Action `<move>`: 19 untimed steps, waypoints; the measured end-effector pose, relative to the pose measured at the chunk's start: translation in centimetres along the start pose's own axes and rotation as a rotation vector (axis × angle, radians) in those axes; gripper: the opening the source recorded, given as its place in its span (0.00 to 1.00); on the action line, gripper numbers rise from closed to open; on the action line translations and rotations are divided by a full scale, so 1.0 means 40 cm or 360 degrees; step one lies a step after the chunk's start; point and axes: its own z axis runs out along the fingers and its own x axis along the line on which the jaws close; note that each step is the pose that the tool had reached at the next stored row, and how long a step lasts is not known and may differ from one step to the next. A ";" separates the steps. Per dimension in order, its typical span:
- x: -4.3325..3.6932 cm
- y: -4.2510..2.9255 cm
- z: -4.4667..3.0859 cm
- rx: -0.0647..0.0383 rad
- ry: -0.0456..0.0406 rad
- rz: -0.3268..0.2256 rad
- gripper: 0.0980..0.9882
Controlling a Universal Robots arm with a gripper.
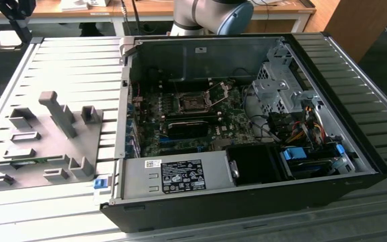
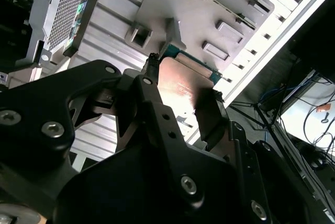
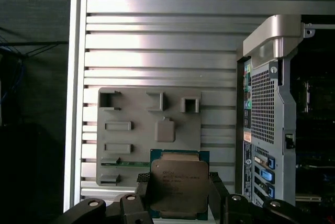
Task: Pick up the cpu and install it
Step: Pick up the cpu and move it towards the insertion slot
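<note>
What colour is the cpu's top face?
The cpu is silvery-grey on top with a green edge, clearest in the first wrist view.

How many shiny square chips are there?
1. The cpu is gripped in the end effector, high above the grey tray. Another might be hidden inside the open computer case.

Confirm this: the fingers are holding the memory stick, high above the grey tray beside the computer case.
One thing is wrong. The fingers hold the cpu, not the memory stick. The first wrist view shows the square metal-topped chip between them. The rest stands: it is high above the grey tray, beside the computer case.
</note>
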 end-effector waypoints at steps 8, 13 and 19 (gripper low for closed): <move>-0.034 0.000 0.000 -0.0007 0.0000 0.0000 0.48; -0.058 0.000 0.000 -0.0008 0.0000 0.0000 0.48; -0.084 0.001 0.000 -0.0008 0.0000 0.0000 0.48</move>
